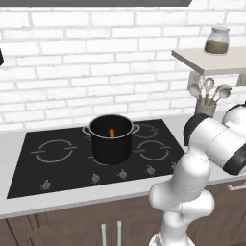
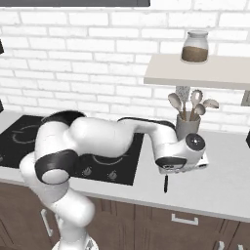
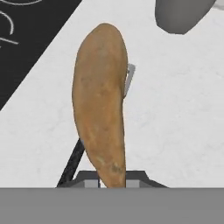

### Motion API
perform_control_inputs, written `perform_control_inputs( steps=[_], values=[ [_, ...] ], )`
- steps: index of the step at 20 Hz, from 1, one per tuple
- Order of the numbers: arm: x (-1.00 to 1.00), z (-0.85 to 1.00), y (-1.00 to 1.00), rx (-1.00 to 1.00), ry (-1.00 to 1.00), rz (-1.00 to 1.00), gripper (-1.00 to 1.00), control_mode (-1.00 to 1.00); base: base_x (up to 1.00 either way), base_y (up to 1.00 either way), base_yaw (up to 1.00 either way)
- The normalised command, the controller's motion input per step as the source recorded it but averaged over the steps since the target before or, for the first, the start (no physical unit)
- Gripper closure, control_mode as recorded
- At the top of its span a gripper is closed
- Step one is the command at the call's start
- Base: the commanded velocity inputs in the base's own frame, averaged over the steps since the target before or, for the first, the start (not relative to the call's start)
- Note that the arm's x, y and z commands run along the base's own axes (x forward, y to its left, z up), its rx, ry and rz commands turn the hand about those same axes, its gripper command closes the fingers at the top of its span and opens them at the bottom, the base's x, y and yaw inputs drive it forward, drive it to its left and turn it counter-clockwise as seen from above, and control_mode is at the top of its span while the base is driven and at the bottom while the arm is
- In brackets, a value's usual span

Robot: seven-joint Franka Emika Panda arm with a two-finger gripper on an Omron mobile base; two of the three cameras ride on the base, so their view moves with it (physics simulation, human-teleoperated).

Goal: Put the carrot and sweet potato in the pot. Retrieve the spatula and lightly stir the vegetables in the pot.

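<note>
While the jaws (image 3: pixel 113 183) are pinching nearly shut on the reddish-brown oblong sweet potato (image 3: pixel 101 100), lifting straight up is keeping the black-handled spatula (image 3: pixel 72 164) beneath undisturbed.

A black cylindrical cooking pot (image 1: pixel 111 139) stands on a black glass cooktop (image 1: pixel 57 166) marked with thin pale grey ring outlines. Inside the pot shows a bright orange tapered carrot (image 1: pixel 112 132). The worktop (image 2: pixel 219 193) is pale grey-white with faint mottling, above dark brown cabinet fronts (image 1: pixel 57 230). The wall (image 1: pixel 96 57) is white brick with light grey joints. A mottled tan-brown oblong sweet potato (image 3: pixel 101 103) has darker flecks near its lower end. Beneath it lies a slim spatula (image 3: pixel 72 164) with black handle and grey metal head. A grey utensil holder (image 2: pixel 187 127) carries pale beige spoons (image 2: pixel 193 101). A clear glass jar (image 2: pixel 195 47) has brown contents on a cream shelf (image 2: pixel 205 73).
</note>
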Motion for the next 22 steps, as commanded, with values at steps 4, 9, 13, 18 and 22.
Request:
perform_control_inputs(
  steps=[4,9,13,18,22],
  values=[
    [-0.58,1.00,0.99,-0.37,0.00,0.37,1.00,-1.00,0.00,0.00,0.00],
    [-0.30,0.98,1.00,-0.46,0.06,0.35,1.00,-1.00,0.00,0.00,0.00],
    [-0.07,0.91,1.00,-0.50,0.10,0.32,1.00,-1.00,0.00,0.00,0.00],
    [0.00,0.96,1.00,-0.48,0.06,0.26,1.00,-1.00,0.00,0.00,0.00],
    [0.00,1.00,0.94,-0.50,0.11,0.20,1.00,-1.00,0.00,0.00,0.00]
  ],
)
